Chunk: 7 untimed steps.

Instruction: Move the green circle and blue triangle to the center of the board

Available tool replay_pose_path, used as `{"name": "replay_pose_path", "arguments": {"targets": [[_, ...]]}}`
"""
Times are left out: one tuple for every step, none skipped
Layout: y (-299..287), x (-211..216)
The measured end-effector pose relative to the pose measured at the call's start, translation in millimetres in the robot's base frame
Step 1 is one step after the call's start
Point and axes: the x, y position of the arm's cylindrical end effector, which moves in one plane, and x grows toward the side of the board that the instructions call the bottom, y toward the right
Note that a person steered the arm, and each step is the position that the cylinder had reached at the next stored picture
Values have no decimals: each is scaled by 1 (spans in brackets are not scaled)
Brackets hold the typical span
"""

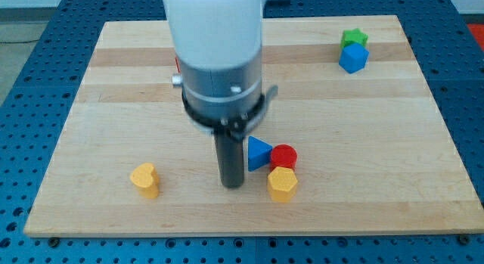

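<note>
The blue triangle (258,153) lies on the wooden board (113,105), a little below the middle. My tip (231,184) stands just to its left, close to it; I cannot tell whether they touch. A red round block (284,156) touches the triangle's right side, and a yellow hexagon block (282,184) sits right below the red one. I see no green circle; the arm may hide it. A bit of red (178,63) peeks out at the arm's left edge.
A green star-shaped block (353,38) and a blue cube sit together at the view's top right. A yellow heart-like block (144,179) lies at the bottom left. The arm's white body (215,45) covers the top middle of the board.
</note>
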Motion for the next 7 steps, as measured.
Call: {"name": "replay_pose_path", "arguments": {"targets": [[33,5],[34,-21],[26,-51],[8,-79],[-10,-86],[-33,-63],[-78,-62]]}}
